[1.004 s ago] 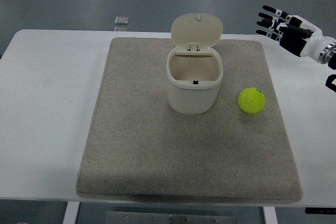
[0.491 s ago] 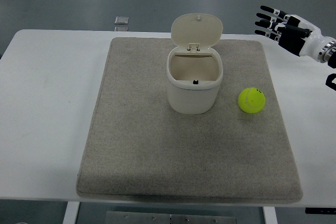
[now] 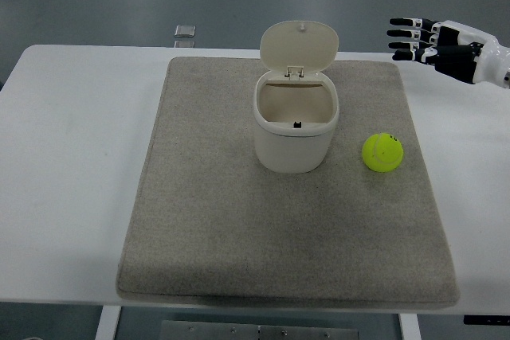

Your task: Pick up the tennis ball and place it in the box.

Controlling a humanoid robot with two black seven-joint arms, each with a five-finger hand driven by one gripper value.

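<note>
Item one: tennis ball [image 3: 382, 152], yellow-green, lying on the grey mat [image 3: 215, 236] at about 3 o'clock from the box [image 3: 295, 129], just beside it but not touching; nothing is gripping it, so the pick-up is not yet begun

Item two: the box, a cream bin-shaped container standing upright near the middle-far part of the mat, its hinged lid [image 3: 299, 45] tipped up and back toward 12 o'clock; the mouth is facing upward and showing an empty interior, which is leaving a clear drop-in path for the ball from above

Item three: right hand [image 3: 446, 40], black fingers on a white wrist, coming in from the picture's right edge at roughly 1 o'clock from the ball and well apart from it; the fingers [image 3: 406, 35] are stretched out straight and slightly fanned, pointing toward 9 o'clock, holding nothing. The open posture is reading as preparation for a wrap-around grasp on a round object, judged from the pose alone

Item four: left hand, not showing anywhere in the view

Item five: white tabletop [image 3: 72, 173], carrying the mat; a small flat square object [image 3: 184, 31] is sitting past the far edge at about 11 o'clock from the box, too small to identify

Next move, as a judgement: the hand is needing to travel down toward 7 o'clock to reach the ball, and a ball this close to the box wall could roll against it if nudged
</note>
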